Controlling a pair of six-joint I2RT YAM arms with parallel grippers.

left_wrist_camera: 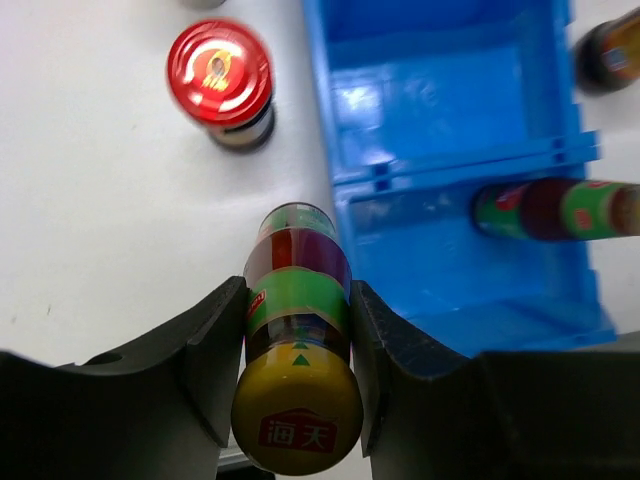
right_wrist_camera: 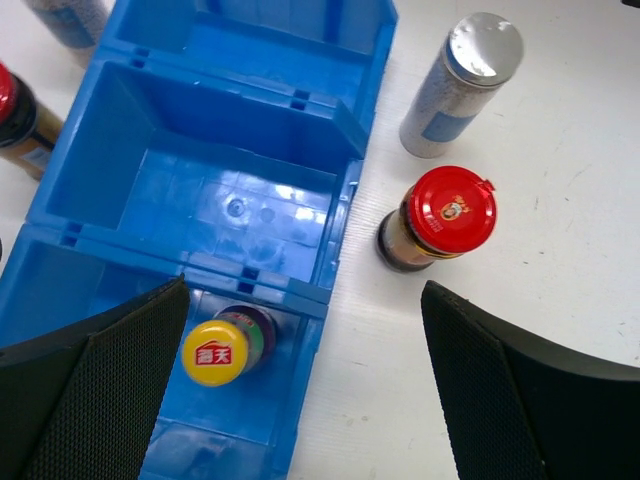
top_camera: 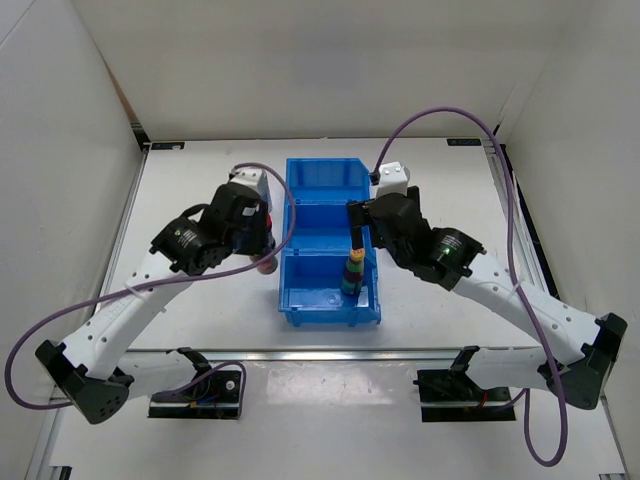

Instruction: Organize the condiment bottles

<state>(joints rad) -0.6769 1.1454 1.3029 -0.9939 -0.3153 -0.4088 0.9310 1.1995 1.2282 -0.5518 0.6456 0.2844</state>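
While upright, yellow-capped bottle [right_wrist_camera: 222, 348] inside bin [right_wrist_camera: 120, 150]

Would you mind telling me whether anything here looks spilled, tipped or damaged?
Nothing stands out. The yellow-capped bottle stands upright in the blue bin, the red-lidded jar and silver-capped bottle stand upright beside it, and no spill shows.

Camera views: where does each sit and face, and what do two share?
Top external: above and behind the robot, facing down at the blue three-compartment plastic bin; left arm, right arm show.
Left wrist: faces down past the left end effector, shut on a slim yellow-capped banded bottle.
Right wrist: faces down into the bin; open right end effector frames it.
Shared: both wrist views show another yellow-capped bottle in the bin.
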